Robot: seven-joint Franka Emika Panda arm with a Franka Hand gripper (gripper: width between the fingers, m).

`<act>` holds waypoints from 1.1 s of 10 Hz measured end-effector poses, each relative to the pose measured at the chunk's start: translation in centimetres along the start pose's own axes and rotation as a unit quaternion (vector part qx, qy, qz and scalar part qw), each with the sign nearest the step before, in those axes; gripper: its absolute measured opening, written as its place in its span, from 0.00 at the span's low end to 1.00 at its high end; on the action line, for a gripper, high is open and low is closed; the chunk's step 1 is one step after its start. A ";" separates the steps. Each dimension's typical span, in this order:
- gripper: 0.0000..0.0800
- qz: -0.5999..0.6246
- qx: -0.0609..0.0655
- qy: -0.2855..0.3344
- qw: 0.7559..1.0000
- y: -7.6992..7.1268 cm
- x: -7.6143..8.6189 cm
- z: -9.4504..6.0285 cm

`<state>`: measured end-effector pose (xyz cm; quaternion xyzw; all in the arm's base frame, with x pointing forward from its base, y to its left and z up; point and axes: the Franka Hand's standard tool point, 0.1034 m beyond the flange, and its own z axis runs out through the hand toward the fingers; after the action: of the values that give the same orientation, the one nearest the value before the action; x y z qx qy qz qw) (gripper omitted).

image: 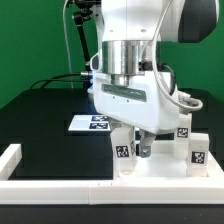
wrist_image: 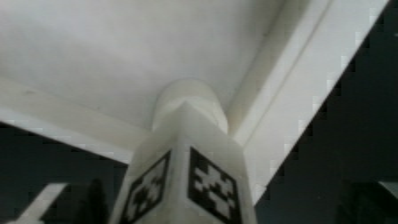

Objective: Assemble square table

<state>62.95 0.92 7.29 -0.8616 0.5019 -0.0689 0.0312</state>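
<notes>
A: How is the arm posed?
B: It is lowered vertically over the square slab (image: 150,165), the gripper (image: 141,143) spread wide around a standing leg (image: 122,145), nothing clamped.
A: What is counted?
B: Three tagged legs upright on the slab, which lies against the border rail (image: 60,187). Only black-and-white tags are seen; no writing.

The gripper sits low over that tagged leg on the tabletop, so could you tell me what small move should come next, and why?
Probably closing the fingers on the leg. The gripper looks open around the tagged leg, which stands upright on the square tabletop, so it seems ready to be gripped; closing should hold it so it can be turned.
</notes>
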 end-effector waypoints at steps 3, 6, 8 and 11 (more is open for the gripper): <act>0.81 -0.177 -0.006 0.008 0.984 -0.2 -0.1 -0.1; 0.67 -0.201 -0.004 0.014 0.979 -0.3 -0.2 -0.1; 0.50 -0.170 -0.007 0.012 0.985 0.1 -0.1 0.0; 0.36 -0.083 -0.006 0.011 0.996 0.2 0.1 0.1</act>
<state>62.80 0.72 7.20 -0.8997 0.4293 -0.0780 0.0149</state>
